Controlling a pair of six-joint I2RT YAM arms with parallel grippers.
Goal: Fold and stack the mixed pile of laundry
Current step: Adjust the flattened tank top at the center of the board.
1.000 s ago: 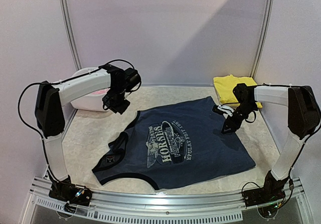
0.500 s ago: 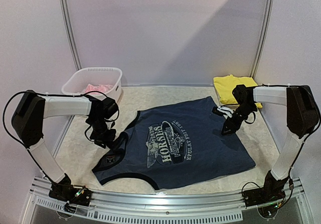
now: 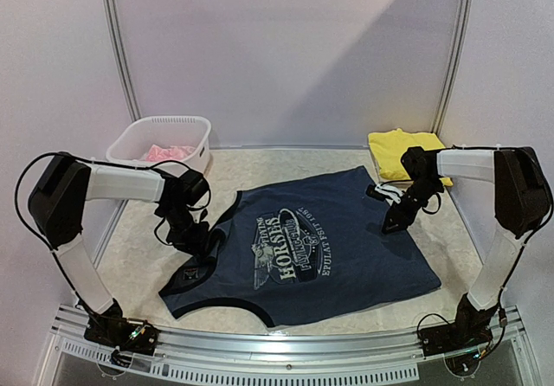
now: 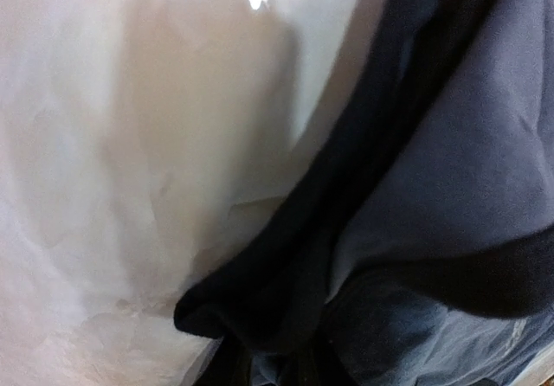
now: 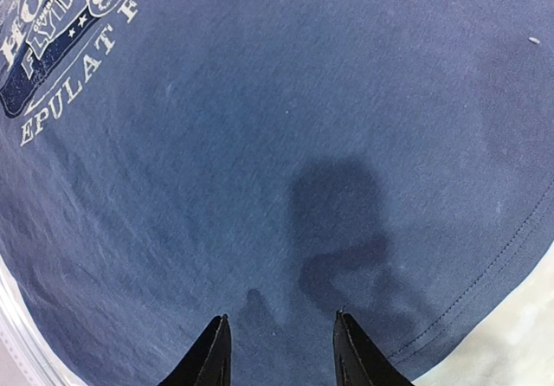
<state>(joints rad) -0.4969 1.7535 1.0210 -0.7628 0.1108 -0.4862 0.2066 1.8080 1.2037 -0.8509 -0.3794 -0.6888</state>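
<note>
White basket (image 3: 130,148) sat far left with the pink garment (image 3: 169,152) inside. Left gripper (image 3: 196,241) was down at the shoulder-strap end of the navy tank top (image 3: 329,252). Cloth was bunched right at its fingers, but whether they had pinched it couldn't be told. The top lay flat mid-table, long axis left to right, straps left and hem right. Right gripper (image 5: 280,317) hovered over the hem side, fingers parted and holding nothing. The yellow garment (image 3: 402,151) lay folded far right. Likely each arm takes its nearer end.

R end effector (image 5: 281,316) jaws apart, L arm (image 3: 121,181) low.
</note>
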